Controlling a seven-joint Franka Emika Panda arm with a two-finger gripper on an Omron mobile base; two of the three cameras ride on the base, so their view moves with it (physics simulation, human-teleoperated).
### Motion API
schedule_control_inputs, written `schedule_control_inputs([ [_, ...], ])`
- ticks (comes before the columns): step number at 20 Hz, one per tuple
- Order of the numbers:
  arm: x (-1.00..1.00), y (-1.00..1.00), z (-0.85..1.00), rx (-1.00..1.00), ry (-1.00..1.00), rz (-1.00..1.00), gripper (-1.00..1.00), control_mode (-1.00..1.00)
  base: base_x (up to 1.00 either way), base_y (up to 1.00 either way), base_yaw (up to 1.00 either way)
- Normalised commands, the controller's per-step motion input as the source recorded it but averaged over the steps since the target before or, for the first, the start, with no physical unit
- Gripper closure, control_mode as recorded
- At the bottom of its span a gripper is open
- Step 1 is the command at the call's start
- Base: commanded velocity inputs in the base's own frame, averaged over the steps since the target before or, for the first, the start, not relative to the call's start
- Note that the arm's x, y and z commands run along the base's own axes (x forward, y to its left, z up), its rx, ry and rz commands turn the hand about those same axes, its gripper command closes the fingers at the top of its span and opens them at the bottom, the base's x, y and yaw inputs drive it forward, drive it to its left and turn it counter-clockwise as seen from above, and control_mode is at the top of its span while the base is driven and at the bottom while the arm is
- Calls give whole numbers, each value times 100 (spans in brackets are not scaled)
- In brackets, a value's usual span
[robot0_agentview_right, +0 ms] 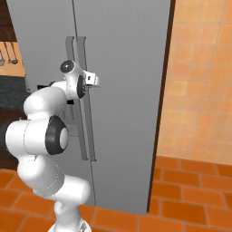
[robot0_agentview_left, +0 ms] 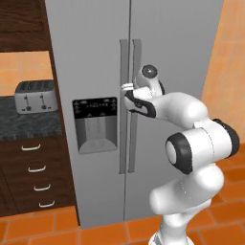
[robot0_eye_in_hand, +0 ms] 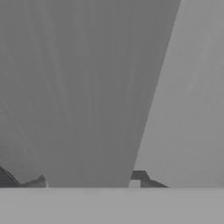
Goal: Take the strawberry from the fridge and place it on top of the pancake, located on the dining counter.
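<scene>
Closest to the lens, the gripper [robot0_agentview_left: 126, 90] is seen pressed at the fridge [robot0_agentview_left: 95, 57] handles, the right door's upright handle [robot0_agentview_left: 123, 105] apparently clasped between its jaws. Its long axis runs twelve to six. Toward nine o'clock, the left door's handle [robot0_agentview_left: 137, 72] stands just beside. Both doors are shut; the strawberry is judged to lie behind them.

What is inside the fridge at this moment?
Cannot be seen: both doors of the fridge are closed and cover the inside. The gripper is at the door handles.

The arm folds at the elbow, end effector [robot0_agentview_left: 127, 88] raised, wrist level.
</scene>
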Motion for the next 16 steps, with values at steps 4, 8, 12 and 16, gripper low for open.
schedule_control_inputs([
  [4, -35, -99, -24, 9, 0, -9, 100, -100, 0, 0, 0],
  [8, -67, -100, -20, 14, 0, -6, 100, -100, 0, 0, 0],
  [12, -89, -100, -2, 18, -3, 0, 100, -100, 0, 0, 0],
  [16, -79, -100, 0, 11, -6, 2, 100, -100, 0, 0, 0],
])
